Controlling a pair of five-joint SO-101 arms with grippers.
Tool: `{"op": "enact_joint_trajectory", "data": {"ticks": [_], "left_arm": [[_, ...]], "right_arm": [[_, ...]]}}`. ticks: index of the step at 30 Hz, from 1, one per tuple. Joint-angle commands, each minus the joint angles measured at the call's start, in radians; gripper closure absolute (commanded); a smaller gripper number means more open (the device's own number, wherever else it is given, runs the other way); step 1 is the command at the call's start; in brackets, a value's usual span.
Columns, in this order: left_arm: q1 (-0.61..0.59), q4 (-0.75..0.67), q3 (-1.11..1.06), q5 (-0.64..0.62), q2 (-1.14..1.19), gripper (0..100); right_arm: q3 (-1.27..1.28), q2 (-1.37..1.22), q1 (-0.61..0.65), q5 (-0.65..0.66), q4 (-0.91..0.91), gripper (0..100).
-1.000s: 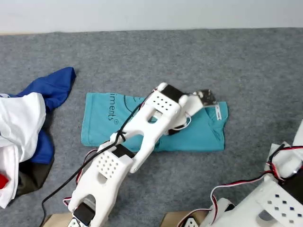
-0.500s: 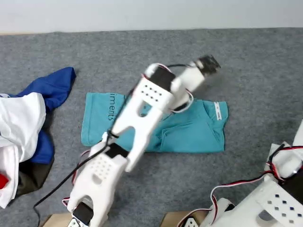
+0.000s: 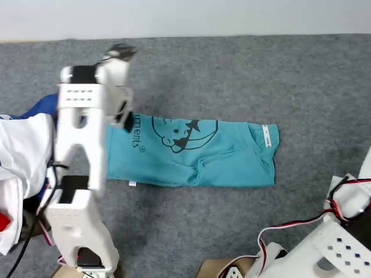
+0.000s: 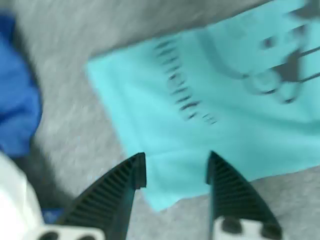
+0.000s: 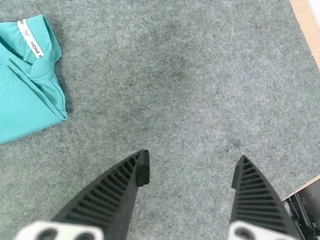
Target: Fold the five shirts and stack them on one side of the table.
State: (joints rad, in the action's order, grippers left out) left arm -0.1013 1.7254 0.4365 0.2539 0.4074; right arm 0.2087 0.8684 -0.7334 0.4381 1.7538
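At the middle of the surface (image 3: pixel 261 75), teal shirt (image 3: pixel 191 153) folded only to a long strip; at the left edge, other shirts (image 3: pixel 29 168) heaped unfolded, no stack yet. Left gripper (image 4: pixel 175 172) above the strip's end, right gripper (image 5: pixel 192 172) over bare surface near the collar: fingers wide, empty.

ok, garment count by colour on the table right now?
teal shirt: 1, lying flat
blue shirt: 1
white shirt: 1, on top of the blue
dark garment: 1, partly under the white
red garment: 1, only a sliver at the picture's edge
Total: 5
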Motion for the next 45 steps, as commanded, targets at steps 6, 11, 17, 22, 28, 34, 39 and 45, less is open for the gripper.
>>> {"op": "enact_joint_trajectory", "data": {"ticks": [6, 11, 17, 22, 28, 34, 39, 45], "left_arm": [[-0.138, 0.011, -0.005, 0.097, 0.066, 73], [-0.138, -0.014, -0.002, 0.098, 0.155, 73], [-0.143, -0.044, 0.107, 0.094, 0.252, 73], [-0.140, -0.044, 0.194, 0.094, 0.358, 74], [-0.110, -0.015, 0.331, 0.092, 0.494, 74], [-0.063, 0.028, 0.427, 0.048, 0.608, 76], [-0.061, 0.029, 0.435, 0.044, 0.615, 89], [-0.074, 0.031, 0.432, 0.044, 0.588, 100]], "right_arm": [[-0.003, 0.013, -0.007, -0.006, 0.039, 72.5], [-0.003, 0.013, -0.007, -0.006, 0.041, 72.5], [-0.003, 0.013, -0.007, -0.006, 0.041, 72.5], [-0.003, 0.013, -0.007, -0.006, 0.041, 72.5], [-0.003, 0.013, -0.007, -0.006, 0.039, 72.5], [-0.003, 0.013, -0.007, -0.006, 0.039, 72.5], [-0.003, 0.005, -0.007, -0.006, 0.038, 72.5], [-0.003, 0.005, -0.007, -0.006, 0.038, 72.5]]}}
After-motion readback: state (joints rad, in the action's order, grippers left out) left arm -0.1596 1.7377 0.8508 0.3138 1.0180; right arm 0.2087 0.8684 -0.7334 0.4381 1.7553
